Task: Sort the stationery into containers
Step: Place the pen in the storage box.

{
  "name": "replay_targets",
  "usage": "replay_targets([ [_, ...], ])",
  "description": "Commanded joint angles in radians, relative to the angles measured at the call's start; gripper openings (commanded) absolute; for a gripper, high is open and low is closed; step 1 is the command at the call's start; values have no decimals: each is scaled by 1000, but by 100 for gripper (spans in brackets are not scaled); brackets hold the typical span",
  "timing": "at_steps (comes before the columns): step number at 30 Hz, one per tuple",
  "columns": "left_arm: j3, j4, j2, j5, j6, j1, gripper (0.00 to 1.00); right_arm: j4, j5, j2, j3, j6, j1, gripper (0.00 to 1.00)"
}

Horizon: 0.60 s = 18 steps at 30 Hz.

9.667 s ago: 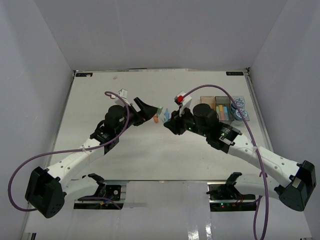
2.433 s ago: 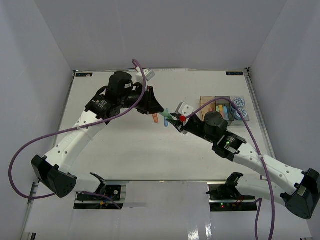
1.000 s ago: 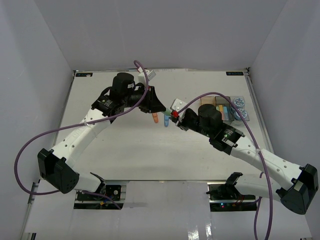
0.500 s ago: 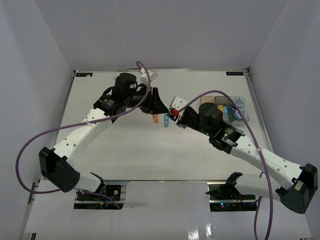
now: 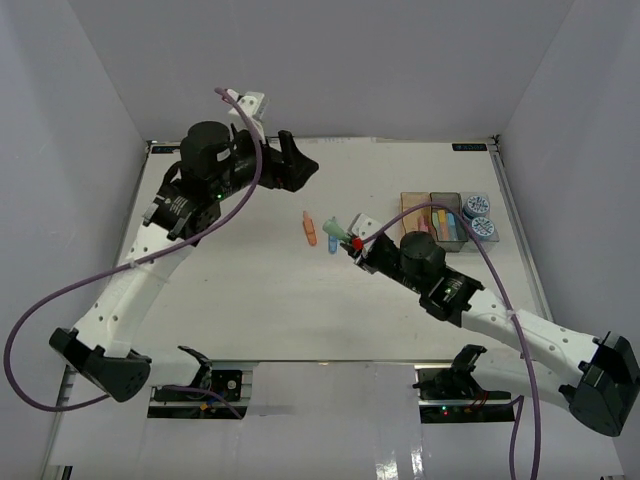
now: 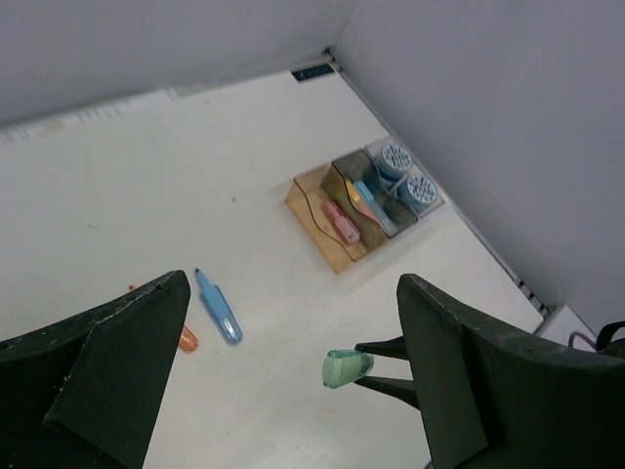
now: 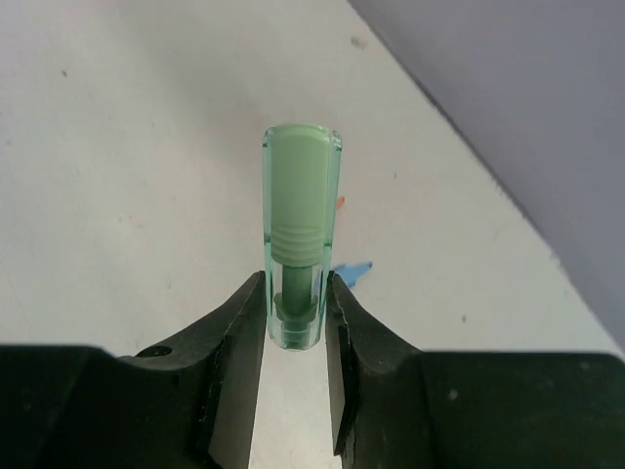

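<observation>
My right gripper (image 5: pixel 347 241) is shut on a mint-green stick (image 5: pixel 336 233) and holds it above the table; the right wrist view shows the stick (image 7: pixel 298 225) upright between both fingers. An orange stick (image 5: pixel 309 229) and a blue stick (image 5: pixel 331 246) lie on the table beside it. My left gripper (image 5: pixel 293 163) is open and empty, raised far back on the left. Its wrist view shows the green stick (image 6: pixel 347 368), the blue stick (image 6: pixel 217 306) and the orange stick (image 6: pixel 186 338). The amber bin (image 5: pixel 405 200), grey bin (image 5: pixel 436 197) and clear bin (image 5: pixel 466 222) stand in a row at the right.
The amber bin holds a pink stick (image 6: pixel 340 223). The grey bin holds several sticks (image 5: pixel 447 218). Two round patterned tubs (image 5: pixel 473 205) sit in the clear bin. White walls enclose the table on three sides. A purple cable loops over the right arm.
My left gripper has lifted away from the orange stick. My right gripper has shifted slightly nearer with the green stick in it.
</observation>
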Motion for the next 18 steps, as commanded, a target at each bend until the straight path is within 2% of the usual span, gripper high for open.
replay_targets([
  [1, -10, 113, -114, -114, 29, 3, 98, 19, 143, 11, -38, 71, -29, 8],
  [5, -118, 158, -165, -188, 29, 5, 98, -27, 249, 62, -13, 153, -113, 8],
  [7, -201, 167, -183, -263, 29, 6, 98, -85, 286, 114, 55, 204, -164, 8],
  [10, -320, 202, -208, -329, 35, 18, 98, -208, 372, 198, 151, 293, -310, 8],
  [13, -430, 236, -223, -366, 48, 43, 98, -317, 351, 278, 229, 375, -438, 8],
  [18, -584, 302, -226, -383, 43, 121, 98, -363, 276, 419, 307, 431, -518, 8],
])
